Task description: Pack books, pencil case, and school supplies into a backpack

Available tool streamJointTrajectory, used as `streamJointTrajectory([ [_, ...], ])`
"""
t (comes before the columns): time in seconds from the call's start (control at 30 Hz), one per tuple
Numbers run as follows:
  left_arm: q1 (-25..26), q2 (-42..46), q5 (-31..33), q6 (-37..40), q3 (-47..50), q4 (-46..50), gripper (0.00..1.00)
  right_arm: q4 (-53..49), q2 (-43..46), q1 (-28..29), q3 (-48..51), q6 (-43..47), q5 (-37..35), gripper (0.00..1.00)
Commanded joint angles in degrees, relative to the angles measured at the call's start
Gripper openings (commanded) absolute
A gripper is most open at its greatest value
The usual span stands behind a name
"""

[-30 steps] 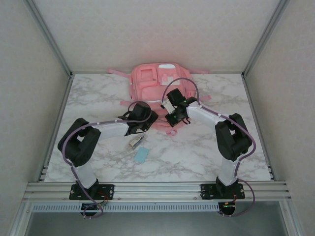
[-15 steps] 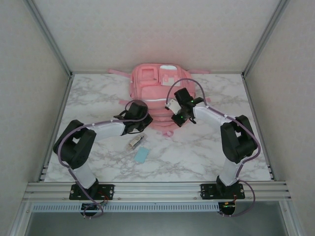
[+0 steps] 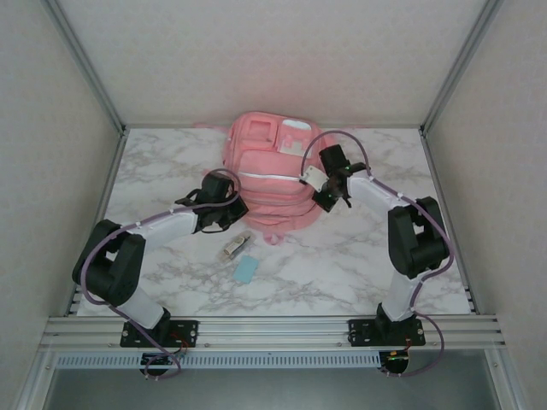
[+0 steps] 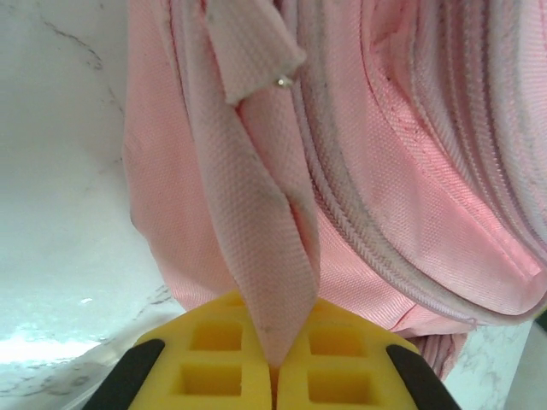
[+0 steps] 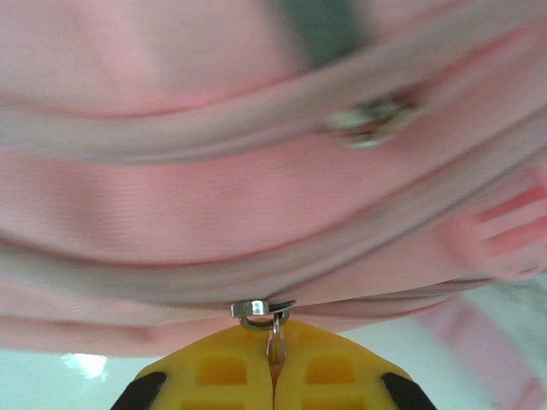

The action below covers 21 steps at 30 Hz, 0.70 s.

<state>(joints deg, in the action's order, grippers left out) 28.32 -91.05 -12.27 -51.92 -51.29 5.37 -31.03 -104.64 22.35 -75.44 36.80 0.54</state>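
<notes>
- Backpack (image 3: 269,171) position: it is lying flat at the far middle of the table (image 3: 367,256), between the two arms, with its front pockets facing up.
- Left gripper (image 4: 273,369): its yellow pads (image 4: 214,359) are pressing together on a pink fabric strap (image 4: 256,196) that comes off the bag's edge. In the top view I am seeing this gripper (image 3: 224,207) touching the backpack's near-left corner.
- Right gripper (image 5: 273,363): its pads are clamping the metal zipper pull (image 5: 272,329), and the slider is sitting just above them on the seam. In the top view I am seeing this gripper (image 3: 325,193) against the backpack's right flank.
- Governing relation: the zipper seam is running side to side across the right wrist view, crosswise to the fingers. I am therefore judging that the pull must travel along the seam rather than straight away from the bag.
- Anchor: the left grip is lying on the opposite side of the bag from the pull, so I am treating it as the brace against drag.
- Limitation: I cannot tell which direction along the seam opens the bag.
- Supplies: the silvery item (image 3: 235,247) and the light-blue block (image 3: 246,270) are lying just beside each other on the table, nearward of the backpack and nearer the left arm.
</notes>
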Motion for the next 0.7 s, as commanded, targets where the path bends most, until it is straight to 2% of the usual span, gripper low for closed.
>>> streamJointTrajectory([
  [0.0, -1.96, 2.32, -0.51, 4.62, -1.18, 6.60, 0.00, 2.33, -4.20, -4.62, -6.50, 5.69, -6.75, 0.00],
  [0.23, -1.97, 3.48, -2.58, 7.70, -1.67, 8.84, 0.00, 4.23, -15.04, -6.36, -18.86, 8.91, -7.19, 0.00],
  [0.4, -2.01, 5.20, -3.02, 9.25, -1.18, 10.66, 0.00, 8.40, -20.48, -7.51, -24.56, 6.84, -11.40, 0.00],
  [0.67, -2.21, 6.37, -3.59, 10.08, -0.73, 12.10, 0.00, 7.66, -24.56, -8.61, -32.67, 1.50, -14.06, 0.00],
])
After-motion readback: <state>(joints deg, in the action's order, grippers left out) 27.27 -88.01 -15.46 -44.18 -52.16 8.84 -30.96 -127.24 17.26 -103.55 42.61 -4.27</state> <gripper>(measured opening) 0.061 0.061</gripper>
